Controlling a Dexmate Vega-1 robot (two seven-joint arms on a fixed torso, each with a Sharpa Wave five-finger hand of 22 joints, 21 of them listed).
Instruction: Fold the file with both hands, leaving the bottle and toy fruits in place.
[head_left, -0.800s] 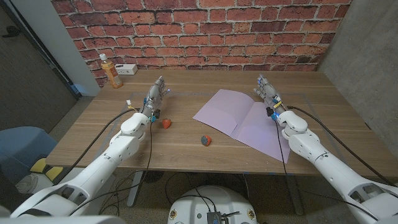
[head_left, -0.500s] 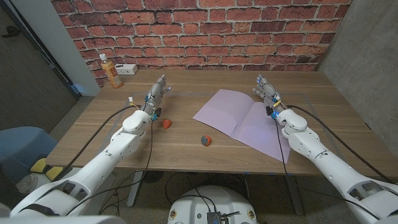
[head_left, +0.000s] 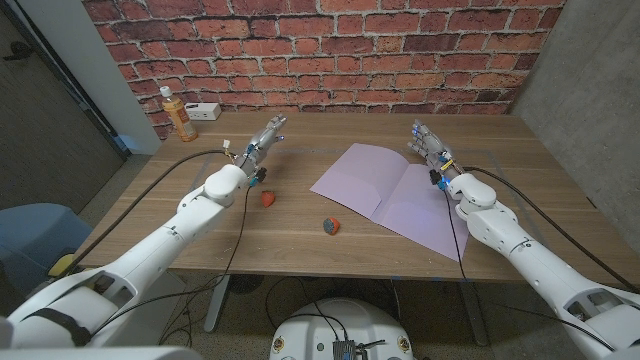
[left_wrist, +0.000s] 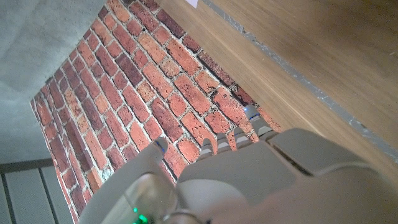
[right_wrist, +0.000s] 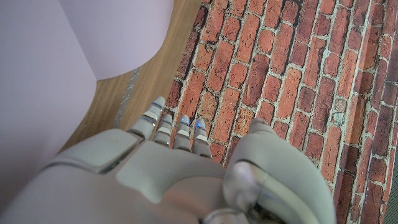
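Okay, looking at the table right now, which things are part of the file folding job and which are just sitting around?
Part of the job: purple file, lying open; left robot hand; right robot hand.

Just lying about, to be left in place: orange bottle, red toy fruit, red-and-green toy fruit, small white box.
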